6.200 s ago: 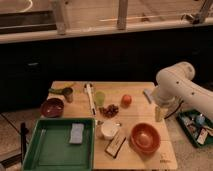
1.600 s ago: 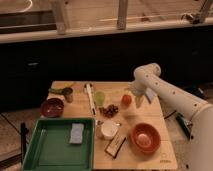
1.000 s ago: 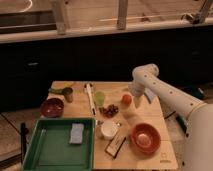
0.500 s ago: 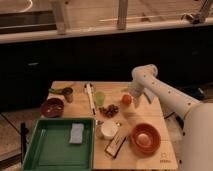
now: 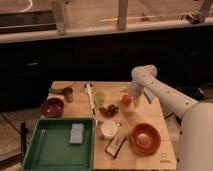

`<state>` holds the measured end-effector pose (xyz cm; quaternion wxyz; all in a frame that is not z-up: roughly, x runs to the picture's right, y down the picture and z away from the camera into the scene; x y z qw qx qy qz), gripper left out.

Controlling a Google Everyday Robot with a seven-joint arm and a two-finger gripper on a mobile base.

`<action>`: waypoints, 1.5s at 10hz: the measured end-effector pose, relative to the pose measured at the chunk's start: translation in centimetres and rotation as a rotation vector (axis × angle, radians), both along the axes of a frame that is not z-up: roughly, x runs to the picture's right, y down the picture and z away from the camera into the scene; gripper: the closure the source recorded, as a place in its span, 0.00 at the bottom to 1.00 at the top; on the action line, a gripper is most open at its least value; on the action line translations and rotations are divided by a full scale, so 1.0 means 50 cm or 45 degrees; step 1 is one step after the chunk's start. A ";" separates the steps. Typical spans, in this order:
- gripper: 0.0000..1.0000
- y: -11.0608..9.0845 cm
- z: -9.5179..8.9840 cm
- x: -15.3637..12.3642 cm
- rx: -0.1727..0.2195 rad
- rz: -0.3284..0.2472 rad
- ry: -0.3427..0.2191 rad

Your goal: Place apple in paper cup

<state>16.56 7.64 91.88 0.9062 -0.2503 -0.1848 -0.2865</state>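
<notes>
Your apple (image 5: pixel 126 99) sits on the wooden counter (image 5: pixel 75 114), toward its far right part. It is round, so it has no long axis, and you cannot tell which way its stem end faces. Your gripper (image 5: pixel 132 98) hangs down from the bent white arm (image 5: pixel 150 82) and is right at the apple's side, low over the counter. Its fingers are spread apart, with nothing held between them.

The paper cup (image 5: pixel 108 129) stands upright with its mouth up, nearer the front edge and apart from the apple. The cluster of dark grapes (image 5: pixel 109 110) lies between the two, a little to the picture's left of the straight line. The big orange-red bowl (image 5: pixel 144 138) is just beside the paper cup, and a flat packet (image 5: pixel 116 145) lies just in front of it. A yellow-green cup (image 5: pixel 100 97) stands near the grapes. Further left you have a dark red bowl (image 5: pixel 52 107) and a green tray (image 5: pixel 37 150) carrying a grey sponge (image 5: pixel 76 133).
</notes>
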 end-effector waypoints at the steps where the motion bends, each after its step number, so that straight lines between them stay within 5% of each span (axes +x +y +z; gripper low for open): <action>1: 0.20 0.001 0.002 0.000 -0.003 -0.001 -0.007; 11: 0.31 0.010 0.019 -0.006 -0.034 0.036 -0.041; 15: 0.68 0.012 0.011 -0.013 -0.037 0.045 -0.028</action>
